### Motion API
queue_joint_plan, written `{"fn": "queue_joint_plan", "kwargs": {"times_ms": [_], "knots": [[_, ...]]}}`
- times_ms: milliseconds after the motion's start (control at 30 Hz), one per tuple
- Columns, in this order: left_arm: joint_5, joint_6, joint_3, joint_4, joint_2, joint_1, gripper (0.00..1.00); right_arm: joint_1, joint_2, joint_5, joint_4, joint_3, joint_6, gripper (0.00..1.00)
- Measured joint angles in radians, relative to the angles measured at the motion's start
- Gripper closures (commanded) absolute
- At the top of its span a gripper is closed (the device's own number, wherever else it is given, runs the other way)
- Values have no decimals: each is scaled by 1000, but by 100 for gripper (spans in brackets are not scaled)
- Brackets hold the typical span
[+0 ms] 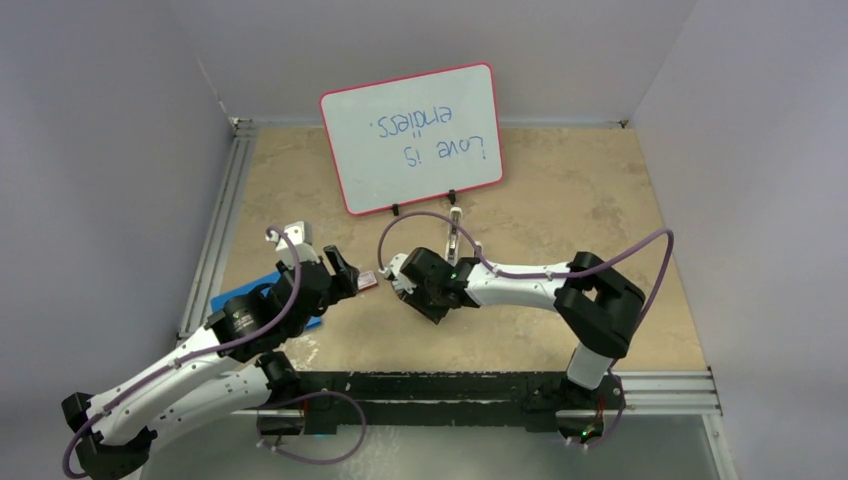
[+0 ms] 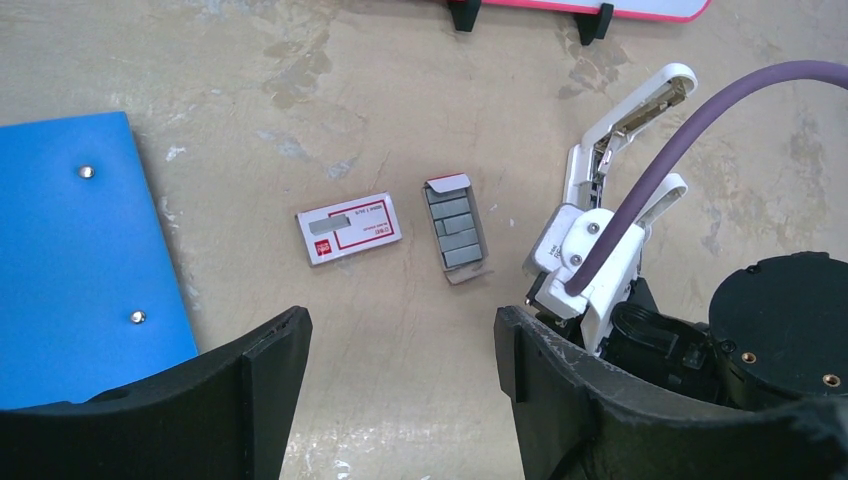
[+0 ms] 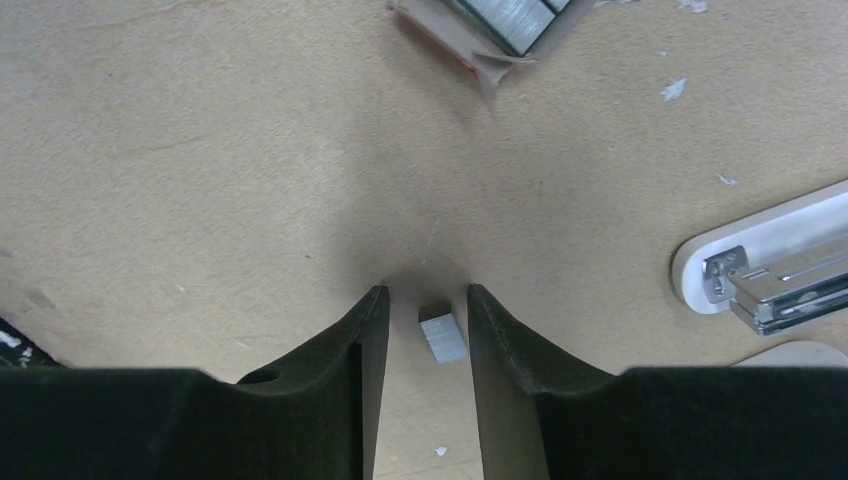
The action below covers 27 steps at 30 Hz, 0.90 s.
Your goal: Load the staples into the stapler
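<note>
R pincer [image 3: 428,295] is slightly parted w/ one short staple strip [image 3: 443,337] between its fingers, against one and clear of the other, so we see no pinch. L pincer [image 2: 400,335] is spread wide, facing the tray [image 2: 455,228] of staples. Stapler [image 2: 625,120] lies open just beside the R pincer, w/ the box [image 2: 350,228] near the tray.

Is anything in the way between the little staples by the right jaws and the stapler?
Nothing I can see. Only bare table lies between the staples, sitting between the right jaws, and the open stapler.
</note>
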Motion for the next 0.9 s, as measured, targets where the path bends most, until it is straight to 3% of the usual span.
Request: {"fn": "queue_joint_plan", "kwargs": {"times_ms": [633, 900], "knots": [[0, 0, 0, 0, 2, 0, 32, -15, -19, -68, -50, -8, -11, 57], [0, 0, 0, 0, 11, 0, 32, -60, -43, -68, -58, -8, -27, 64]]}}
